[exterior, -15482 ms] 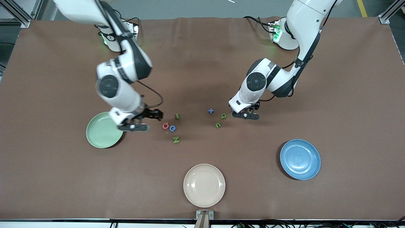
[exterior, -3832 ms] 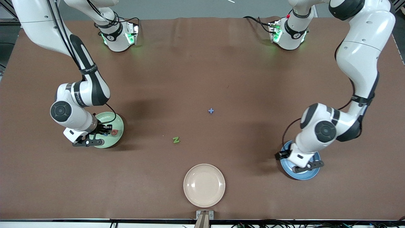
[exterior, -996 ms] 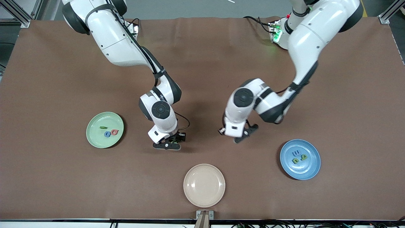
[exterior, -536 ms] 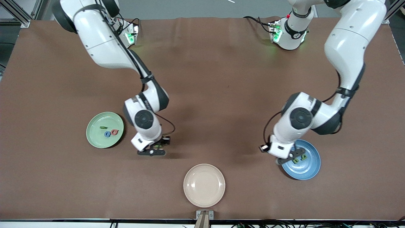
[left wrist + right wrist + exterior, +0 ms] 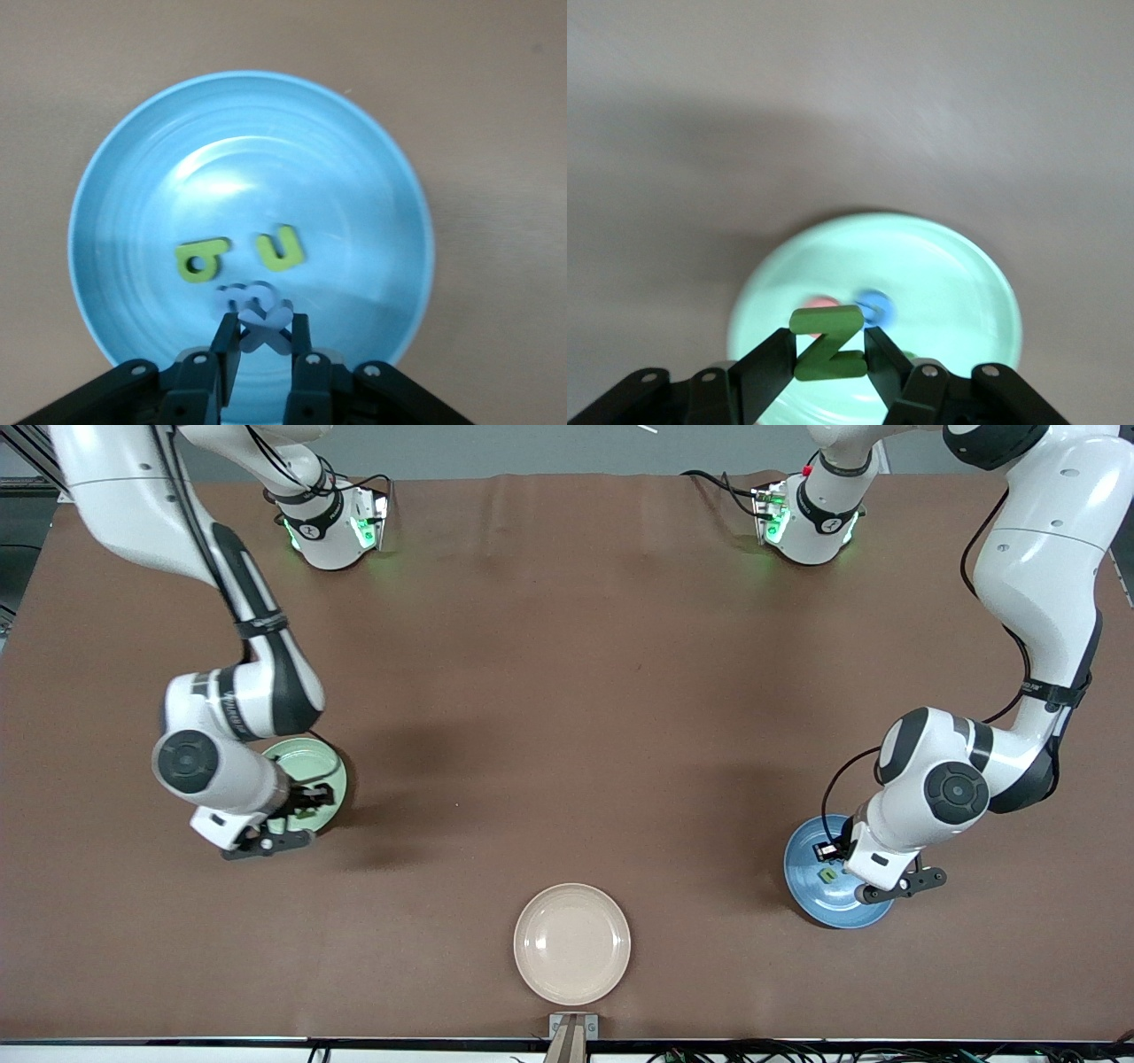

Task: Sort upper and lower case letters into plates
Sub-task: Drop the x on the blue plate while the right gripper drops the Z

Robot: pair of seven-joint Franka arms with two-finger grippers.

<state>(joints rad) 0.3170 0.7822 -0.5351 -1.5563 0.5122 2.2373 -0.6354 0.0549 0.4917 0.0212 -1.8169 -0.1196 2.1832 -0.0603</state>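
From the front view we see the right gripper (image 5: 297, 824) over the pale green plate (image 5: 330, 766), at the right arm's end of the table, and the left gripper (image 5: 873, 879) over the blue plate (image 5: 802, 868), at the left arm's end. A small green letter (image 5: 827, 875) lies in the blue plate just beside the left gripper. The beige plate (image 5: 572, 943) sits nearest the camera, between the two.

In the left wrist view we find the left gripper (image 5: 263, 335) clamped on a pale blue plus sign (image 5: 263, 320), held above the blue plate (image 5: 133, 159). Two green letters, one (image 5: 201, 259) beside the other (image 5: 279, 247), lie in the plate near the fingertips.

In the right wrist view the right gripper (image 5: 830, 343) is clamped on a green Z (image 5: 828, 342) above the pale green plate (image 5: 966, 283), where a red letter (image 5: 822, 304) and a blue letter (image 5: 874, 305) lie blurred beside each other.
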